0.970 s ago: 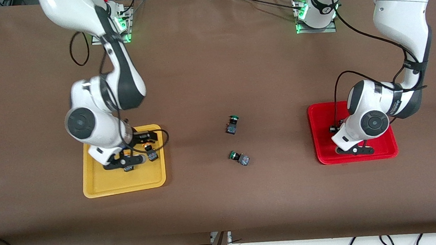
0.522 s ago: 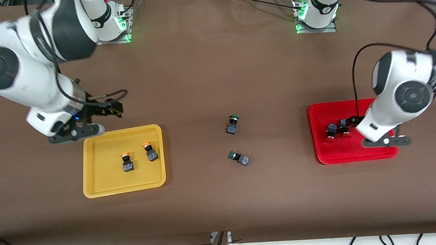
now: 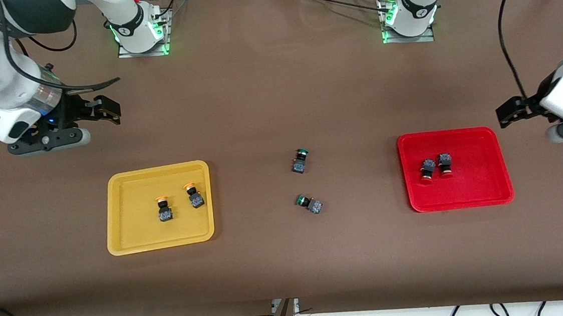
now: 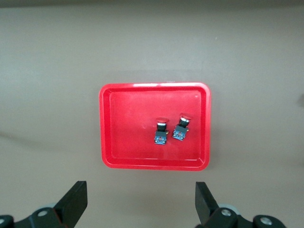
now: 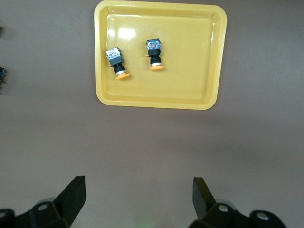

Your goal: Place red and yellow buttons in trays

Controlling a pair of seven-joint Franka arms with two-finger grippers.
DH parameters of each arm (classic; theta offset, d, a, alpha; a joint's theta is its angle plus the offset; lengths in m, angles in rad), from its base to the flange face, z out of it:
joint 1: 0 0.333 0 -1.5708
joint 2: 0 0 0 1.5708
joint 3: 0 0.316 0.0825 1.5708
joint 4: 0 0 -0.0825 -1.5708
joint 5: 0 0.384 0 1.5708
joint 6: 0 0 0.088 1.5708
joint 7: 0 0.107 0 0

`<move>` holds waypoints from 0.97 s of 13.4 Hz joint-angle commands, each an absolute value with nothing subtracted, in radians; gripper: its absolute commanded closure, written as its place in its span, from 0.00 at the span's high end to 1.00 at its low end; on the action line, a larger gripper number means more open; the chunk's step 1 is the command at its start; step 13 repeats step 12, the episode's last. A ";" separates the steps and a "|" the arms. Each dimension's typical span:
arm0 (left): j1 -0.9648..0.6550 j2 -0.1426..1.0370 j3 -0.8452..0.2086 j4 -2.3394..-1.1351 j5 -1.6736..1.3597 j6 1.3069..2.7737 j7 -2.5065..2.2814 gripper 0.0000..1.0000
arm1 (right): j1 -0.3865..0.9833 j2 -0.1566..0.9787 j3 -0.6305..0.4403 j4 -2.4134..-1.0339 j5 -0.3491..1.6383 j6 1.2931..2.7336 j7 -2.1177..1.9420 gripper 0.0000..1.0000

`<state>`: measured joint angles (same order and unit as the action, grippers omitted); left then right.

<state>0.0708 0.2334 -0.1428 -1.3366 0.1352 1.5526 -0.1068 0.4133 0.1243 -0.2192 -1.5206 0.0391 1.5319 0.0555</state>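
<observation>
Two yellow-capped buttons are lying on their sides in the yellow tray (image 3: 116, 231), toward the right arm's end of the table: one yellow button (image 3: 164, 209) and the second yellow button (image 3: 194, 195) beside it, a little farther from the front camera. Each is lying with its long axis running roughly toward and away from that camera, the orange-yellow cap pointing toward the robots' bases and the black-and-blue body pointing toward the camera (the second is leaning slightly off that line). In the red tray (image 3: 490, 197), toward the left arm's end, one red button (image 3: 427, 170) and the other red button (image 3: 445, 164) are lying side by side, close together, and they are pointing the reverse way: red caps toward the front camera, bodies toward the bases. Two green-capped buttons are sitting on the bare brown table (image 3: 290, 268) between the trays, one green button (image 3: 300, 160) farther from the camera than the other green button (image 3: 309, 203). The right gripper (image 3: 102, 112) is hanging over bare table, clear of the yellow tray, its fingers spread wide and holding nothing. The left gripper (image 3: 509, 112) is hanging over the table just past the red tray's corner, its fingers likewise spread apart and empty, as its wrist view shows.
</observation>
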 commanded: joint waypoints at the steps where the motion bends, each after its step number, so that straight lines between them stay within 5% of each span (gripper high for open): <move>1: 0.092 0.267 -0.150 -1.299 0.089 1.519 -0.081 1.00 | 0.246 0.042 -0.060 -1.598 0.006 1.532 0.061 0.99; 3: 0.094 0.212 -0.129 -1.371 0.019 1.560 -0.072 1.00 | 0.233 0.032 -0.060 -1.605 -0.002 1.531 0.058 0.99; 7: 0.074 -0.076 -0.097 -1.794 0.009 1.804 -0.071 1.00 | 0.227 0.054 -0.075 -1.563 -0.002 1.531 0.049 0.99; 13: 0.009 -0.072 -0.046 -1.799 0.023 1.792 -0.077 1.00 | 0.227 0.064 -0.075 -1.546 0.011 1.542 0.052 1.00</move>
